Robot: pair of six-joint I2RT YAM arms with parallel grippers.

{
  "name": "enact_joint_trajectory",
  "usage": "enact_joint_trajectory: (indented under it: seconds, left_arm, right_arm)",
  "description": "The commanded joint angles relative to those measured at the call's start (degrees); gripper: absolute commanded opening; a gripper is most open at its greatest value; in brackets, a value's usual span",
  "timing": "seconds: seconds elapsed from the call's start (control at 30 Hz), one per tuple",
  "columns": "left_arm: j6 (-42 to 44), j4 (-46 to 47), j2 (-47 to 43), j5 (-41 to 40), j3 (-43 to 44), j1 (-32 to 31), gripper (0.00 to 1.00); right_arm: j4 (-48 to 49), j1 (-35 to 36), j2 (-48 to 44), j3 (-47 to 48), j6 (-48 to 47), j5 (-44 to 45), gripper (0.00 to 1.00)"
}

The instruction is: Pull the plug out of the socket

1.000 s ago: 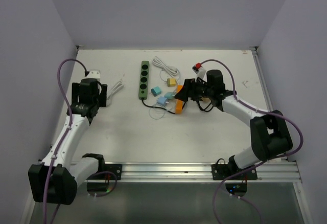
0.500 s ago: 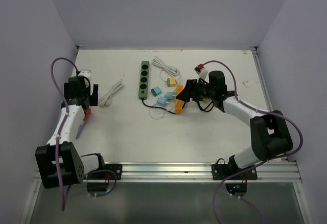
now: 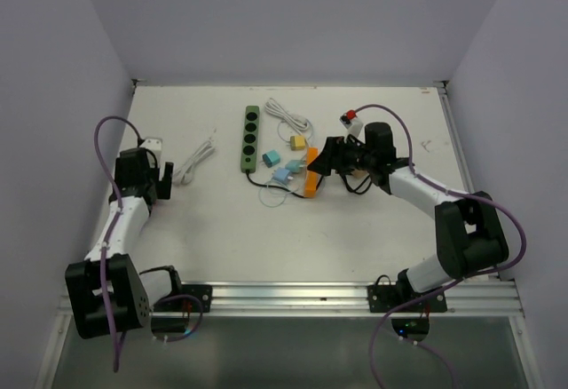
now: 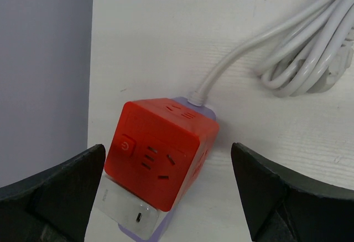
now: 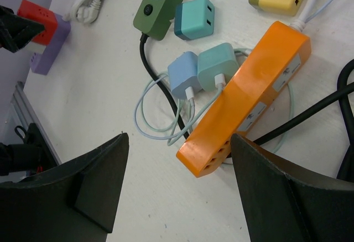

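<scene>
Risk: right gripper hangs open over the orange strip, not the socket, so a wrong grab is easy. Left gripper is open too, straddling the red cube, well apart. Nothing braces the socket, so we'd drag it. Socket is a purple bar at the table's left edge w/ a white cord. Red plug sits on it, prob seated.

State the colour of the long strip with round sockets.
Dark green; the power strip shows best in the top external view.
</scene>
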Motion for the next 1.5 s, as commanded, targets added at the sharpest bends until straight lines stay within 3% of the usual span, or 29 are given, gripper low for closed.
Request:
enact_joint_trajectory:
  seconds: [0.0, 0.3, 0.47, 0.77, 1.13, 1.23, 1.27, 1.33, 1.37, 1.47]
  left_arm:
    - [2.81, 4.28, -3.28, 0.91, -1.97, 0.58, 1.00]
    - [3.69, 3.32, 4.44, -0.85, 1.72, 0.75, 1.00]
    - [3.69, 2.88, 7.96, 1.96, 3.92, 1.02, 0.98]
    - [3.52, 3.84, -0.91, 5.38, 1.11, 0.93, 0.96]
    - [3.34, 2.26, 2.77, 8.20, 2.34, 0.93, 0.85]
    - [3.34, 2.26, 3.83, 8.73, 2.43, 0.93, 0.69]
    - [3.34, 2.26, 3.92, 9.08, 2.51, 0.93, 0.53]
    - [2.99, 2.43, 4.01, 9.17, 2.51, 0.84, 0.37]
    - [2.99, 2.44, 3.92, 9.52, 2.60, 0.93, 0.24]
    - [3.08, 2.17, 3.92, 11.63, 3.30, 0.93, 0.13]
  right_arm:
    - [1.57, -0.29, -0.52, -0.28, -0.14, -1.38, 0.78]
    - [1.48, -0.73, -1.40, -0.99, -0.23, -0.85, 0.78]
    - [1.31, -0.82, -1.05, -0.99, -0.40, -0.33, 0.78]
    - [1.13, -0.91, -0.34, -0.72, -0.32, 0.11, 0.78]
    - [-1.33, -1.26, -2.63, -1.34, -1.81, 2.40, 0.78]
    - [-1.16, -1.35, -2.36, -1.25, -1.72, 2.14, 0.78]
    - [-1.15, -1.35, -2.45, -1.25, -1.72, 2.22, 0.78]
    - [-1.15, -1.43, -2.36, -1.34, -1.72, 2.49, 0.78]
    - [-1.24, -1.43, -2.36, -1.25, -1.72, 2.58, 0.78]
    - [-1.33, -1.43, -2.01, -1.25, -1.90, 2.75, 0.78]
